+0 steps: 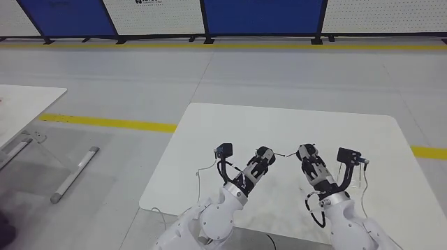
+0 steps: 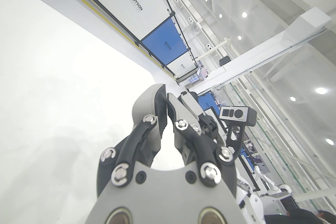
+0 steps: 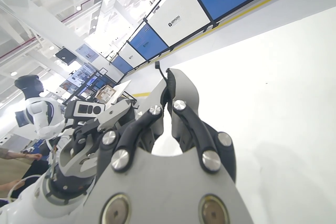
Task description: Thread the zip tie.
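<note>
A thin black zip tie [image 3: 158, 65] sticks out from the tips of my right gripper [image 3: 167, 78], which is shut on its strap, with the small square head just beyond the fingertips. In the top view both grippers hover well above the white table [image 1: 279, 121], near its front, with their tips pointed at each other. The left gripper [image 1: 269, 153] and the right gripper [image 1: 302, 153] are a short gap apart, and the zip tie [image 1: 285, 155] shows as a dark line between them. My left gripper [image 2: 167, 101] is shut, and a thin black strip sticks out from its tips.
The table stretches bare behind and to both sides of the grippers. A second white table [image 1: 28, 103] stands off to the left across the floor. Blue and white panels [image 1: 262, 2] line the back.
</note>
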Available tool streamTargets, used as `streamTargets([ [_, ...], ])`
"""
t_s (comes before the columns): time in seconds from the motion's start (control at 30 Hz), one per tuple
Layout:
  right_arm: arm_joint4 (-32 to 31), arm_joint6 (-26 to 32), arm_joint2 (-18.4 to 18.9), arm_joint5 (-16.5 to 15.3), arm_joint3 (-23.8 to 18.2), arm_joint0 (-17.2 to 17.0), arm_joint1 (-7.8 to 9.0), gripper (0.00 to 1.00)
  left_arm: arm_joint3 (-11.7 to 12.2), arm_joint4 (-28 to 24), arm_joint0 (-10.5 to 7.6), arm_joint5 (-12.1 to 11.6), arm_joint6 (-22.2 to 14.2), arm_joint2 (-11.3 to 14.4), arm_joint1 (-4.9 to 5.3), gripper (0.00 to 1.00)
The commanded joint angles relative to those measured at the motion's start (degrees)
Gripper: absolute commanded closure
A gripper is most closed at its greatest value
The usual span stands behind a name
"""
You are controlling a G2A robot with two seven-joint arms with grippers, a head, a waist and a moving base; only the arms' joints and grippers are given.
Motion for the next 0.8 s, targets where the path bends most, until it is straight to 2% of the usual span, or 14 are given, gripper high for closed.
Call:
streamTargets([
  [0.0, 0.02, -0.14, 0.17, -0.3, -0.21, -0.06, -0.16, 1.0, 0.0, 0.0, 0.0, 0.0, 0.0, 0.0, 0.0, 1.0],
  [0.77, -1.31, -0.13, 1.33, -1.38, 0.17, -0.81, -1.76, 1.0, 0.0, 0.0, 0.0, 0.0, 0.0, 0.0, 0.0, 1.0],
])
